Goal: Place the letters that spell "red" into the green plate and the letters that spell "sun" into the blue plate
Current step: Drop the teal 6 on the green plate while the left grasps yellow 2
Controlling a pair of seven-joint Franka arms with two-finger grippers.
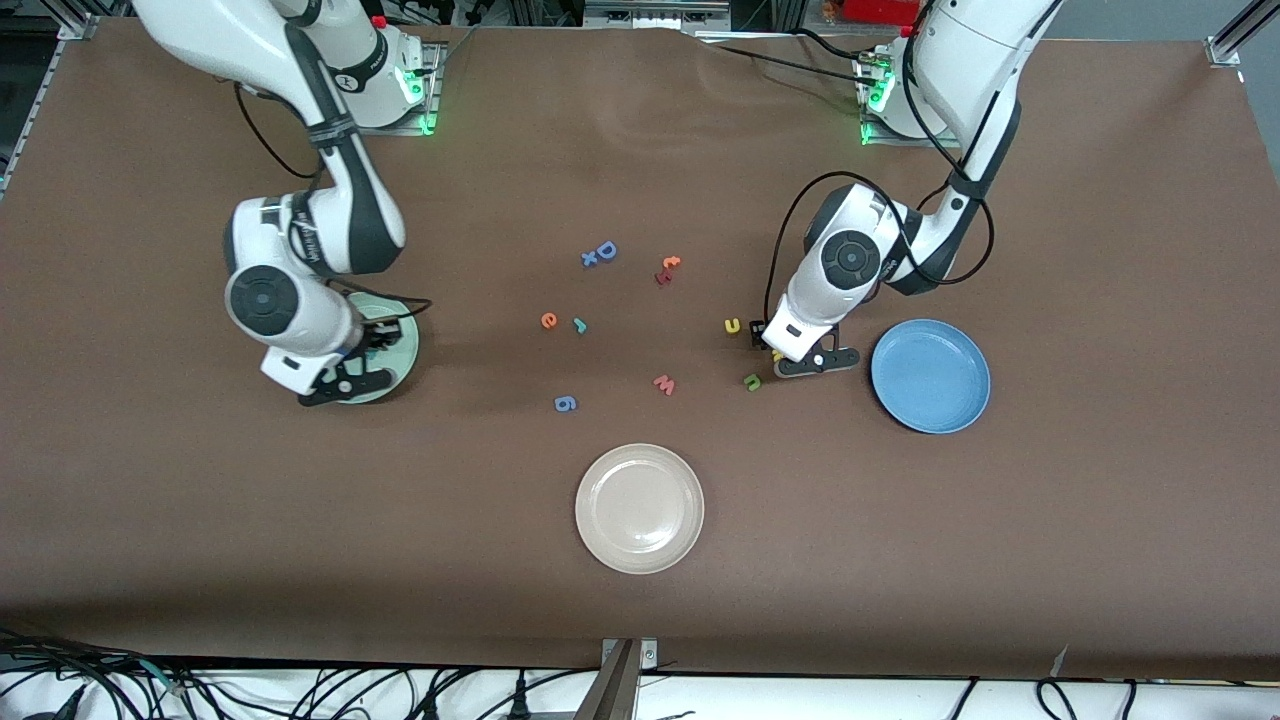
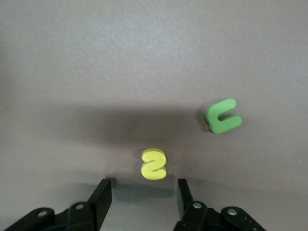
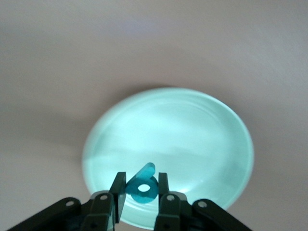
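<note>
Your right claw (image 3: 139,190) hangs over the green plate (image 3: 192,125), its fingers clamped on the teal "d" (image 3: 143,185). That plate (image 1: 405,355) sits toward the right arm's end of the tabletop, mostly covered by the arm in the front view.

Your left claw (image 2: 144,195) is low over the tabletop (image 1: 640,600) with its fingers apart on either side of the yellow "s" (image 2: 154,163), not touching it. The green "n" (image 2: 222,116) lies near the "s", and in the front view it (image 1: 752,381) is just beside the claw, nearer the front camera. The yellow "u" (image 1: 733,326) lies just beside the arm, farther from that camera. The blue plate (image 1: 930,376) rests close by, toward the left arm's end of the tabletop.

Around the middle of the tabletop you have the orange "e" (image 1: 548,320) and the teal "r" (image 1: 579,324) side by side. Farther from the camera lie the blue capital D (image 1: 606,250) with a small blue letter (image 1: 589,259) touching it, and a pair of red-orange letters (image 1: 667,269). Nearer the camera lie the pink "w" (image 1: 664,385) and the blue "6" (image 1: 565,403). The beige plate (image 1: 639,508) sits nearest the front edge, at its middle.
</note>
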